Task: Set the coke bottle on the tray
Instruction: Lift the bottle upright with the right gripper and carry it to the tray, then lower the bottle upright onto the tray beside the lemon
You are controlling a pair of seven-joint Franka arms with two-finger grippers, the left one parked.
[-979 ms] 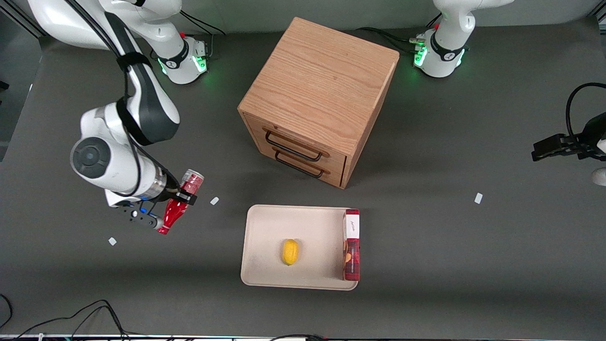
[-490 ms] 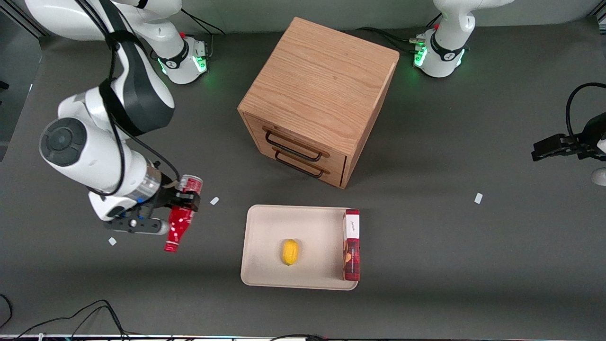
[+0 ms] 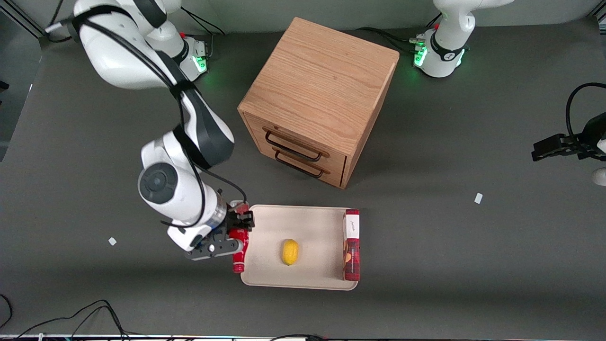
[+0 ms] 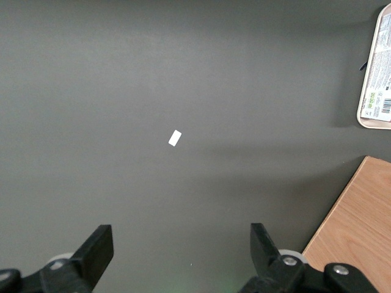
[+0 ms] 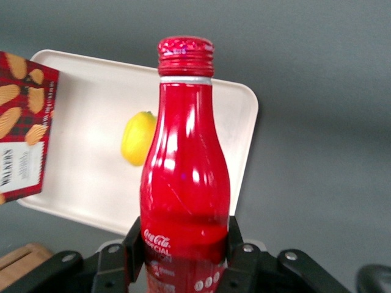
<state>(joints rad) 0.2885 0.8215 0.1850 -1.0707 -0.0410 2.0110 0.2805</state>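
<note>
My right gripper (image 3: 239, 226) is shut on the coke bottle (image 3: 238, 253), a slim red bottle with white lettering and a red cap. I hold it in the air, lying nearly level with its cap toward the front camera, over the beige tray's (image 3: 265, 222) edge at the working arm's end. In the right wrist view the fingers (image 5: 133, 241) clamp the lower body of the coke bottle (image 5: 185, 171), and the tray (image 5: 91, 110) lies below it.
A yellow lemon (image 3: 290, 251) lies in the tray's middle; it also shows in the right wrist view (image 5: 137, 139). A long red box (image 3: 351, 245) lies along the tray's edge at the parked arm's end. A wooden two-drawer cabinet (image 3: 319, 94) stands farther from the camera.
My right arm has carried the bottle sideways from over the bare table to over the tray's near edge. The bottle stays gripped.
</note>
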